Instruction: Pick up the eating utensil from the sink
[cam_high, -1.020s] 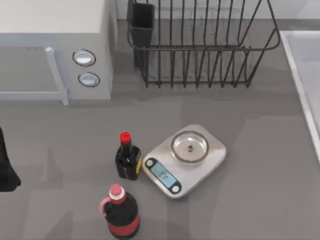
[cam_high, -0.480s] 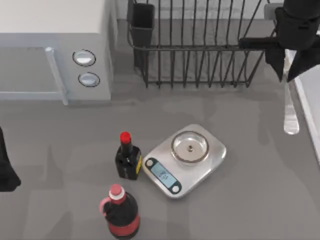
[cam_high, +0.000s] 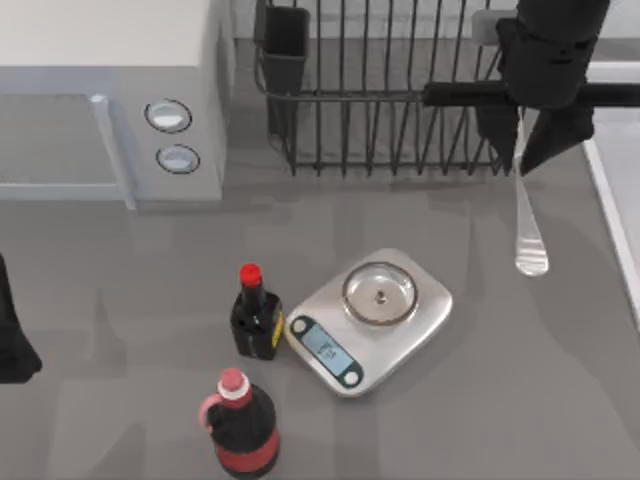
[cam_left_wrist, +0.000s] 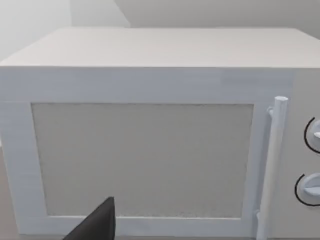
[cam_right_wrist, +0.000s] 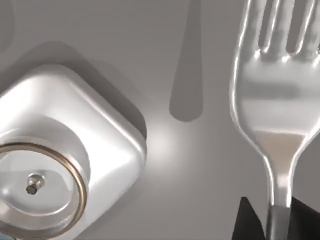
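Above grey tabletop, right end effector pinching slim shiny fork.

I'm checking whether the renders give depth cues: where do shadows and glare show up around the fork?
Right wrist view: the fork carries bright glare streaks and casts a separate dark shadow on the table, so it hangs clear. Top view: the right hand holds it beside the dish rack, with faint shadows.

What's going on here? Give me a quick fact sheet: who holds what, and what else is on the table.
Right gripper: shut on the fork, held above the grey table, beside the dish rack
Fork end: hangs right of the scale
Sink: at the table's right edge
Left arm: parked at the left edge
Others: microwave, two bottles
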